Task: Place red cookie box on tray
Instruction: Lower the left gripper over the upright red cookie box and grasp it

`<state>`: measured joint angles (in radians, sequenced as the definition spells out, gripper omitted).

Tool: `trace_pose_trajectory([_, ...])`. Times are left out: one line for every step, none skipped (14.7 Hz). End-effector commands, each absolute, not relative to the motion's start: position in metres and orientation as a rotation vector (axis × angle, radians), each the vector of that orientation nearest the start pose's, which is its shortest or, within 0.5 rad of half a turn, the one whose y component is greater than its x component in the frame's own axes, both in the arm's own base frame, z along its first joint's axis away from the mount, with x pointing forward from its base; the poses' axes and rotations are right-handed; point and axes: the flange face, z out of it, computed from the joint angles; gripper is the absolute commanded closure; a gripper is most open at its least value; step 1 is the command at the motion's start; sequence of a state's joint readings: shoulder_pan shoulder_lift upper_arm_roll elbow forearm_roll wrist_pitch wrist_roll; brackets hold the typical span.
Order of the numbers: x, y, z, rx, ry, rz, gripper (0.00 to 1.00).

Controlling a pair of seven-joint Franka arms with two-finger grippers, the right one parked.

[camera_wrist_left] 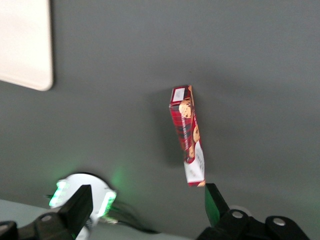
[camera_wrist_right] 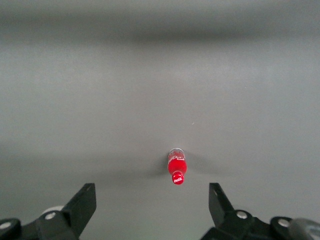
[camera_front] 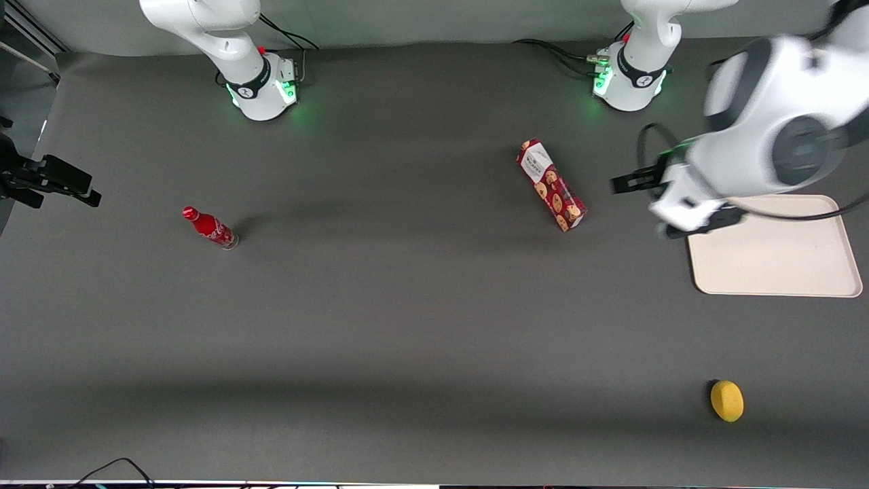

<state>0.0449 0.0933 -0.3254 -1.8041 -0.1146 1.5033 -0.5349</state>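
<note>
The left arm's end effector (camera_wrist_left: 147,202) hangs raised, fingers spread wide.

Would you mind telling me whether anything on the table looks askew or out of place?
Nothing is spilled or damaged. The red cookie box lies flat on the table at a slant, apart from the tray. The open tool hangs above the table between them. The red bottle stands toward the parked arm's end.

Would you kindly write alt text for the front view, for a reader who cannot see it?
The open gripper hangs in the air between the cookie box lying on the dark table and the bare tray. A red bottle stands toward the parked arm's end; a yellow lemon sits nearer the camera than the tray.
</note>
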Motion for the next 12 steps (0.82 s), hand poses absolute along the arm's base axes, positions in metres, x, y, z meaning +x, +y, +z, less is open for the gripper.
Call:
trace_pose_trajectory([0.468,-0.182,0.369,-2.929,-0.659,0.613,0.0])
trace_pose_trajectory([0.456,-0.187,0.343,-2.919,-0.704,0.581,0.0])
trace_pose_trajectory([0.445,-0.192,0.318,-2.926,-0.726,0.542,0.0])
trace_pose_trajectory([0.44,-0.193,0.299,-2.936,-0.773,0.496,0.0])
trace_pose_trajectory([0.434,-0.197,0.278,-2.94,-0.803,0.482,0.0])
trace_pose_trajectory([0.428,-0.209,0.263,-2.957,-0.808,0.458,0.0])
trace_pose_trajectory([0.423,-0.213,0.245,-2.965,-0.852,0.438,0.0])
trace_pose_trajectory([0.419,-0.222,0.233,-2.995,-0.86,0.406,0.0])
trace_pose_trajectory([0.415,-0.225,0.222,-3.012,-0.854,0.393,0.1])
trace_pose_trajectory([0.412,-0.229,0.216,-3.017,-0.828,0.39,0.53])
trace_pose_trajectory([0.41,-0.231,0.213,-3.018,-0.802,0.392,0.93])
trace_pose_trajectory([0.41,-0.231,0.211,-3.017,-0.782,0.384,1.0])
